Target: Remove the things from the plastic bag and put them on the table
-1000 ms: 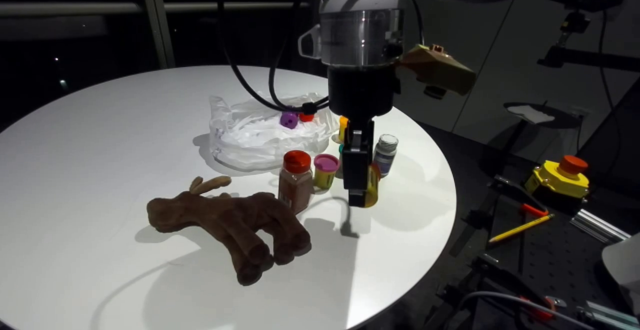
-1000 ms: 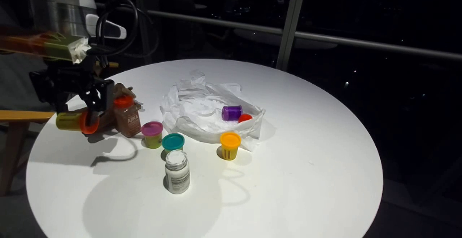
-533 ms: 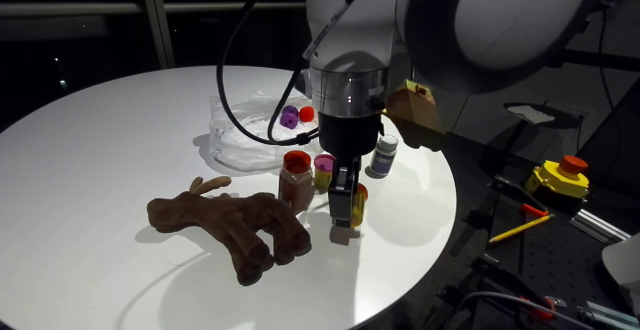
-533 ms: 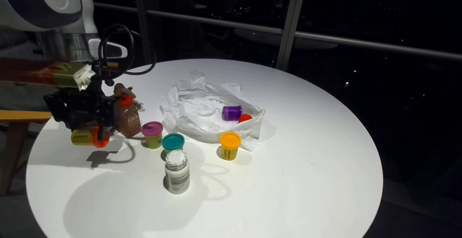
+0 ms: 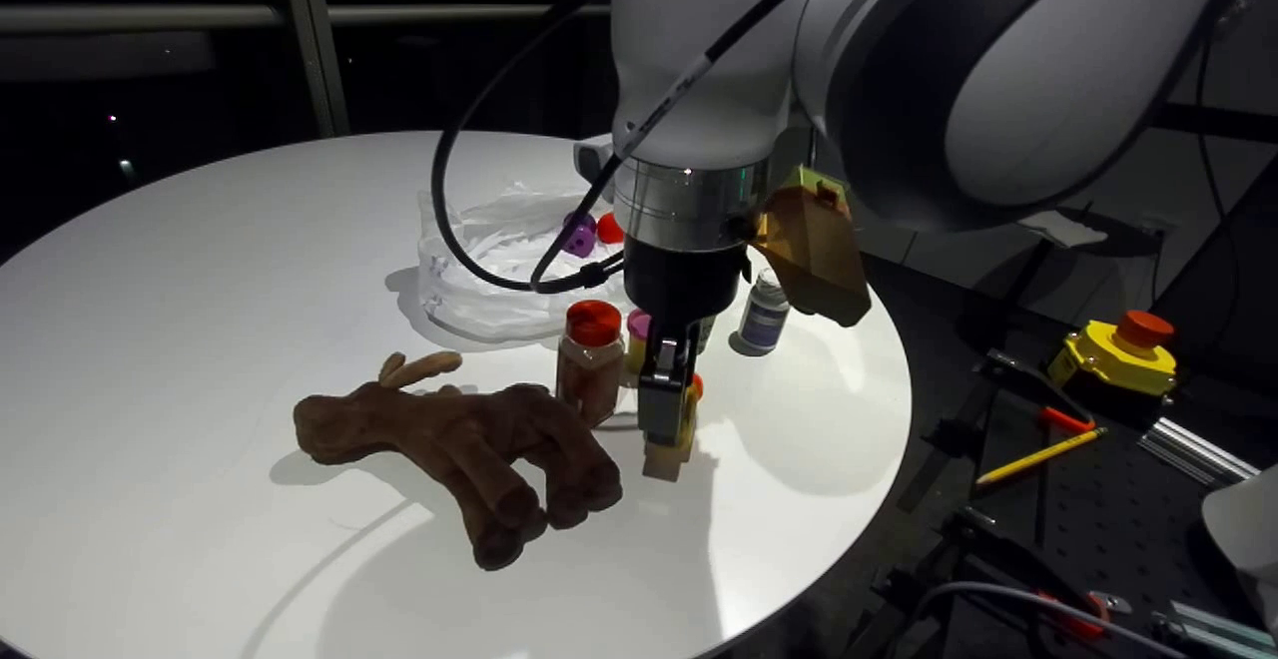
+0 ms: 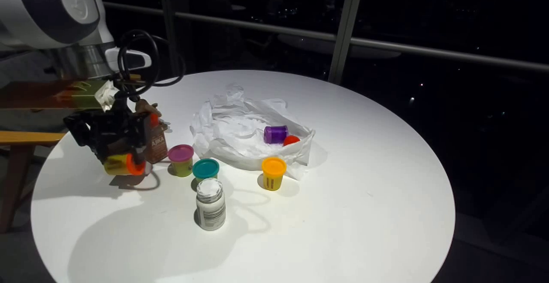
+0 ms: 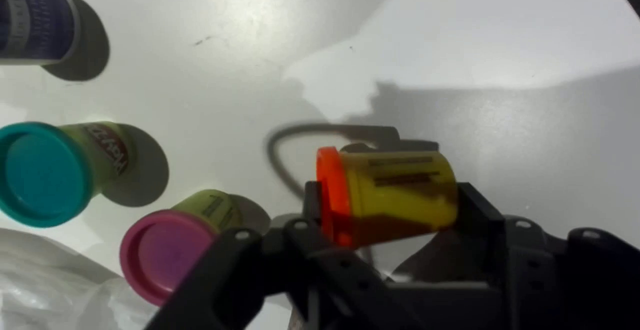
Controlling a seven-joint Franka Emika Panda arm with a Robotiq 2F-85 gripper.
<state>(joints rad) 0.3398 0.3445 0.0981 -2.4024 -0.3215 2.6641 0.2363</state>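
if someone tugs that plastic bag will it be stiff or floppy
The plastic bag looks thin and crinkled, so it would probably fold limply. It may drag its load along: the purple tub lies on its side in it and could roll.

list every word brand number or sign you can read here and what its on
"AJIKA": the red-lidded jar, in an exterior view.
"Play", rest blurred: the teal-lidded tub, wrist view.
"SUPER", possibly, rest too blurred: label of the white bottle, wrist view.
Too small or blurred: print on the orange-lidded tub, magenta-lidded tub, yellow-lidded tub and cable tag.
Arm emblem: no readable letters.
Numbers: none readable.
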